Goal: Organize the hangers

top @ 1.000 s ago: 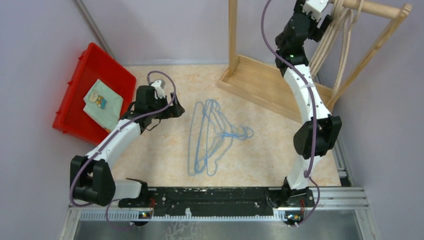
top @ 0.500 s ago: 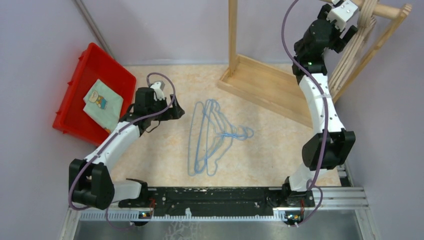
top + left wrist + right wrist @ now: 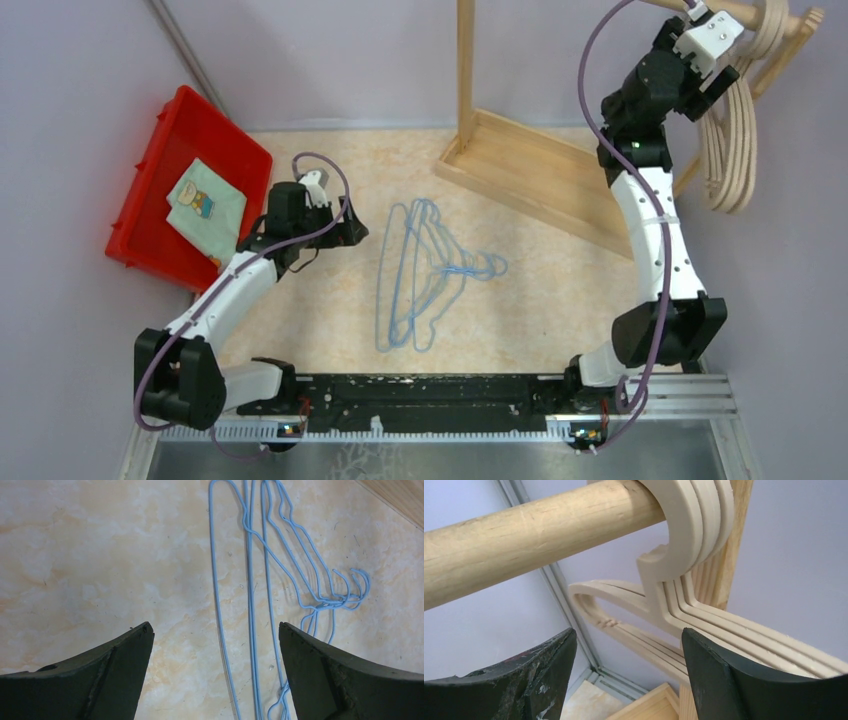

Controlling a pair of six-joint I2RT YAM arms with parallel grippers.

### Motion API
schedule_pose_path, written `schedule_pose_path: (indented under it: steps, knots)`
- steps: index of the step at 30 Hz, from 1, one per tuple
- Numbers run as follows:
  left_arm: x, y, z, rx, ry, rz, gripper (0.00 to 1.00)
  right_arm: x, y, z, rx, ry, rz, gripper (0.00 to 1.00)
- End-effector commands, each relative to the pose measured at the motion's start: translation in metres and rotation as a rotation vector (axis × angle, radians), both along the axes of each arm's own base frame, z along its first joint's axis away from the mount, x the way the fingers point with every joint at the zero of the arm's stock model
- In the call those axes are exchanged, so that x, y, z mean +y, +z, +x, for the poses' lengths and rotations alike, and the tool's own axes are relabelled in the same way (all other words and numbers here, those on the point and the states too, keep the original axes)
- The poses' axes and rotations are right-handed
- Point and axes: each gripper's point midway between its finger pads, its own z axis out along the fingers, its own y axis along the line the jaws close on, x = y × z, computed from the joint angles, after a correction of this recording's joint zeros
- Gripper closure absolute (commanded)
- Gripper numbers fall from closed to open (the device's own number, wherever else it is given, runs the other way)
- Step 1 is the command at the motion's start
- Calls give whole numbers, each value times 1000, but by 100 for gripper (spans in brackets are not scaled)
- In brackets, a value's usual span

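done: wooden hangers [image 3: 704, 525] hooked on rod [image 3: 524, 535], beyond wide empty right fingers [image 3: 534, 680] | to do: wire hangers [image 3: 249, 580] on tabletop [image 3: 75, 555], below wide left fingers [image 3: 115, 680]

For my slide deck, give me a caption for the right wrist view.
Right pincer, open, facing beige hangers hooked over a wooden rod.

Beige hangers [image 3: 696, 530] hooked over wooden rod [image 3: 524, 540], top centre-right, arms sloping lower right. Right claw [image 3: 628, 632] spread wide along bottom edge.
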Motion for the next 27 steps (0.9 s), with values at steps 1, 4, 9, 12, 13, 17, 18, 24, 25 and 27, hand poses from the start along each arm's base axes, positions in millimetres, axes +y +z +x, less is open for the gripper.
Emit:
schedule_pose_path:
  steps: [1, 4, 9, 12, 13, 17, 18, 24, 25, 27]
  knots:
    - [0, 2, -3, -18, -25, 5, 0, 3, 11, -17, -31, 72, 34, 23]
    - [1, 1, -3, -17, -26, 7, 0, 19, 9, -7, 2, 198, 35, 23]
    - [2, -2, -1, -14, -17, 14, 0, 56, 9, 4, 58, 391, 7, 23]
    - [2, -3, 1, -15, -21, 20, 0, 83, 3, 6, 116, 478, -12, 22]
    - [2, -3, 1, -16, -27, 24, 0, 94, 1, 6, 132, 507, -22, 22]
    - [2, -7, 2, -15, -59, 56, 0, 138, -15, 3, 203, 615, -41, 22]
    - [1, -8, 1, -8, -70, 56, 0, 149, -24, 2, 218, 643, -34, 22]
    - [-37, -9, -10, -5, -186, 64, 2, 204, -86, 3, 344, 805, 16, 23]
    - [-47, -11, -15, 2, -209, 65, 3, 210, -93, 3, 355, 832, 36, 23]
    - [-70, -18, -28, 20, -257, 69, 5, 218, -101, 3, 354, 875, 64, 23]
